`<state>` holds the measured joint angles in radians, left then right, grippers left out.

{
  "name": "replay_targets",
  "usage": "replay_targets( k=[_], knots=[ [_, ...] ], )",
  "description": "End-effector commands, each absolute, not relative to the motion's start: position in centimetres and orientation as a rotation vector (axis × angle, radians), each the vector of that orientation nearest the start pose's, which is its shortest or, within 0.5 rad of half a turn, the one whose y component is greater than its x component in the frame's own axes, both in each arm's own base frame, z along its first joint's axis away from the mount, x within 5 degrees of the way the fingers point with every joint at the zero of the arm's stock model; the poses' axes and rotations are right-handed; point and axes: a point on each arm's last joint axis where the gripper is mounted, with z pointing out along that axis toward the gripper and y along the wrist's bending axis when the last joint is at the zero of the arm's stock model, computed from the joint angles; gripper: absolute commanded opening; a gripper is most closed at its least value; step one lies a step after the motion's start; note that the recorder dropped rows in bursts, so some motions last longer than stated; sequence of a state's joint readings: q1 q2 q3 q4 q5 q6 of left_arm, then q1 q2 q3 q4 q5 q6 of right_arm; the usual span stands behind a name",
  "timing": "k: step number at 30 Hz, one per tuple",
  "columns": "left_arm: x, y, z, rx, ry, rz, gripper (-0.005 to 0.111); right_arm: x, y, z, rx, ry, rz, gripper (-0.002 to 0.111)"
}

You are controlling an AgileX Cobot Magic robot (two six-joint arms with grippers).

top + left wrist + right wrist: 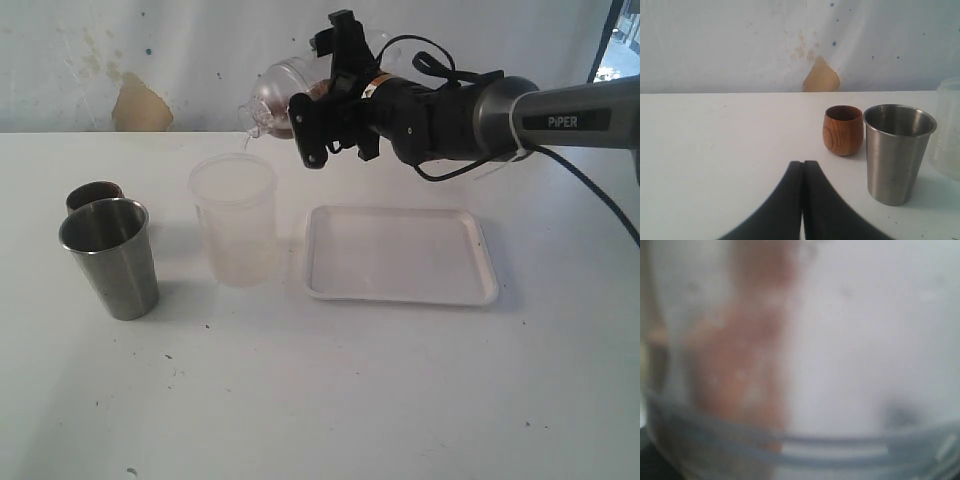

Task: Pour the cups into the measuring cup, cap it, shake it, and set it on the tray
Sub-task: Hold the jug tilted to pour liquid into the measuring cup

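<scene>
Tumbler [110,258] at left, small cup [94,194] behind it, tub [235,232] at centre, tray [400,256] to its right, clear bottle [272,95] above tub

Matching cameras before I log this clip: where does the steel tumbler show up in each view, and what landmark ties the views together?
Exterior view: the steel tumbler stands upright at the left of the table.
Left wrist view: it stands just past the left gripper.
Right wrist view: not in it; the blurred clear bottle fills the picture.
Shared landmark: the brown cup next to the tumbler, seen in the exterior and left wrist views only.
</scene>
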<state>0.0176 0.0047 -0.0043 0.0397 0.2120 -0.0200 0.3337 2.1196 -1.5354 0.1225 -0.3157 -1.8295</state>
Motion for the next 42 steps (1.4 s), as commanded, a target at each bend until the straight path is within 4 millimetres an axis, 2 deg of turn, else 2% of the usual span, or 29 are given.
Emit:
replay_targets(
  k=[1, 23, 42],
  knots=[
    [5.58, 0.15, 19.47, -0.01, 1.687, 0.024, 0.0, 47.37, 16.0, 25.08, -1.489, 0.926, -1.102, 0.0],
    [5.58, 0.15, 19.47, -0.01, 1.687, 0.024, 0.0, 47.3, 16.24, 25.37, -1.463, 0.905, -1.116, 0.0],
    [5.58, 0.15, 19.47, -0.01, 1.687, 0.024, 0.0, 47.28, 16.25, 25.31, -1.51, 0.856, -1.169, 0.0]
  ],
)
